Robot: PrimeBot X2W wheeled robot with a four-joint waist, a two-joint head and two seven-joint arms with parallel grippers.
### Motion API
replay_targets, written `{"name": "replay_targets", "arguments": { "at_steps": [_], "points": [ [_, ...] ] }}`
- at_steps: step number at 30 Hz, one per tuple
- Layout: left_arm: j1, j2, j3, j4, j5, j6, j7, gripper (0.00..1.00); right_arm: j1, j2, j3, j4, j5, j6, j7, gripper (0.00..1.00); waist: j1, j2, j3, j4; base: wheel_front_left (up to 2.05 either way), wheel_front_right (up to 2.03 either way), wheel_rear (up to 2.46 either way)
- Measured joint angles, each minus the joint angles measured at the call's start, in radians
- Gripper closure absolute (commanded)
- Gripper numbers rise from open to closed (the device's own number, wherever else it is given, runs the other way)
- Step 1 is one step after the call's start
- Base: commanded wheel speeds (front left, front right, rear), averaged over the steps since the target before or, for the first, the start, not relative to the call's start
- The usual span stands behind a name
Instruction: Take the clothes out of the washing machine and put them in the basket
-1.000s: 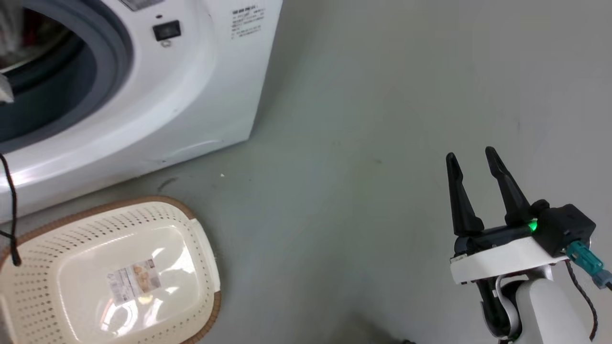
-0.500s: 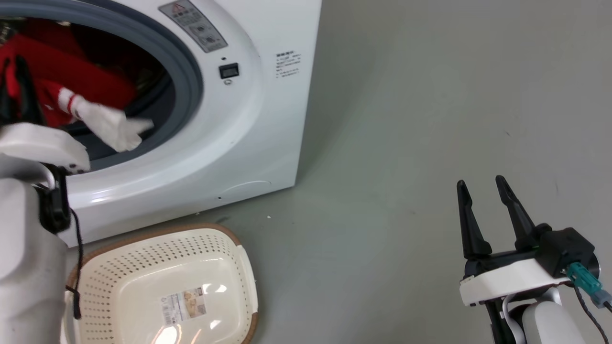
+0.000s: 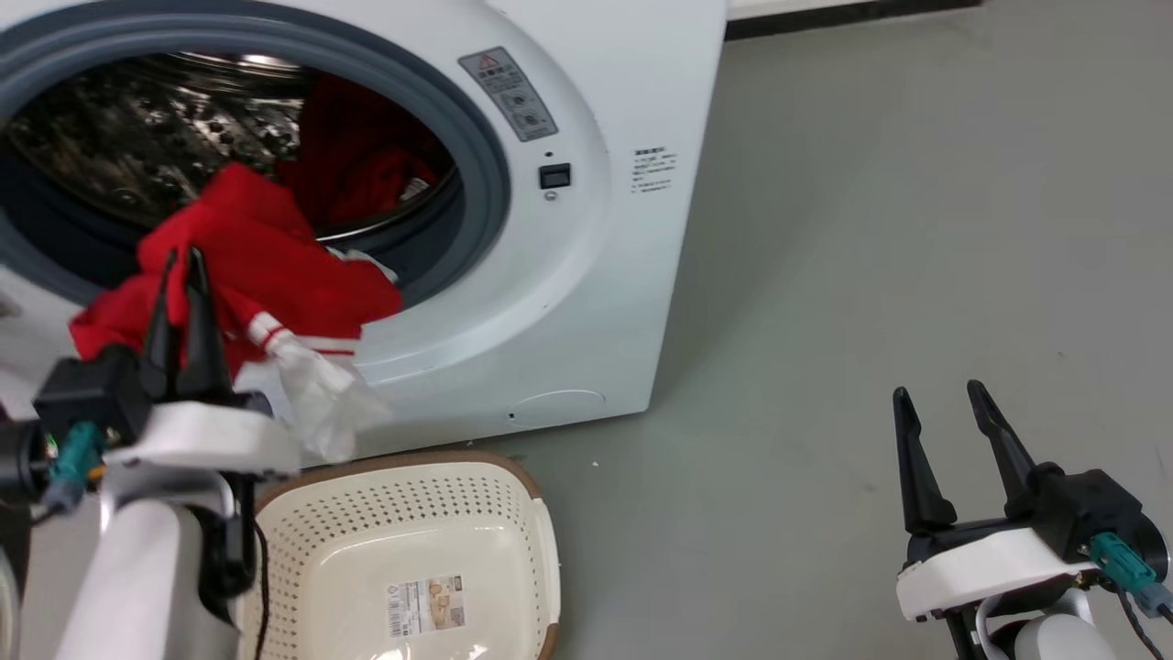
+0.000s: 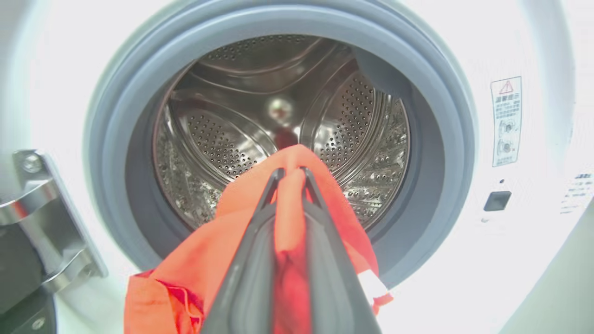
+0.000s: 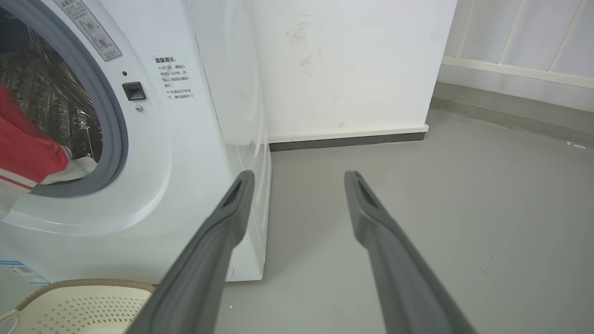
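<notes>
Grey floor (image 3: 871, 229), white wall (image 5: 362, 60), washing machine (image 3: 632, 82), clothes (image 3: 275, 266), basket (image 3: 367, 509)

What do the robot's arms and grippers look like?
The left gripper and right gripper each have two long, tapering dark fingers rising from a black block on a white plate. A teal connector plugs into each block, with thin black cable nearby. The forearms are pale grey-white.

Grey floor (image 3: 871, 229) — white wall (image 5: 348, 60).
</notes>
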Motion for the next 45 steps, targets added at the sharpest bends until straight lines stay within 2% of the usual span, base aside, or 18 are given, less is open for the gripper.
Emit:
{"name": "replay_targets", "arguments": {
  "at_steps": [7, 13, 18, 22, 31, 45],
  "points": [
    [0.195, -0.061, -0.033, -0.165, -0.01, 0.049, 0.032, 1.0, 0.023, 0.0, -0.015, -0.036, -0.018, 0.0, 0.031, 0.0, 0.0, 0.0, -0.027, 0.057, 0.0, 0.0, 0.0],
    [0.316, -0.099, -0.062, -0.176, -0.028, 0.072, 0.072, 1.0, 0.034, 0.0, -0.013, -0.066, -0.033, 0.0, 0.058, 0.0, 0.0001, 0.0, -0.029, 0.096, 0.0, 0.0, 0.0],
    [0.35, -0.131, -0.072, -0.079, -0.056, 0.072, 0.074, 1.0, 0.029, 0.0, -0.008, -0.084, -0.034, 0.0, 0.062, 0.0, 0.0001, 0.0, -0.009, 0.101, 0.0, 0.0, 0.0],
    [0.326, -0.15, -0.063, 0.083, -0.088, 0.056, 0.04, 1.0, 0.006, 0.0, -0.005, -0.111, -0.037, 0.0, 0.068, 0.0, 0.0003, 0.0, 0.044, 0.09, 0.0, 0.0, 0.0],
    [0.128, -0.145, -0.032, 0.354, -0.097, 0.022, -0.016, 1.0, -0.049, 0.0, 0.001, -0.139, -0.038, 0.0, 0.067, 0.0, 0.0004, 0.0, 0.195, 0.041, 0.0, 0.0, 0.0],
    [-0.134, -0.119, -0.008, 0.741, -0.088, -0.021, -0.028, 1.0, -0.141, 0.0, 0.043, -0.109, 0.022, 0.0, 0.014, 0.0, 0.0005, 0.0, 0.428, -0.054, 0.0, 0.0, 0.0]
  ]
}}
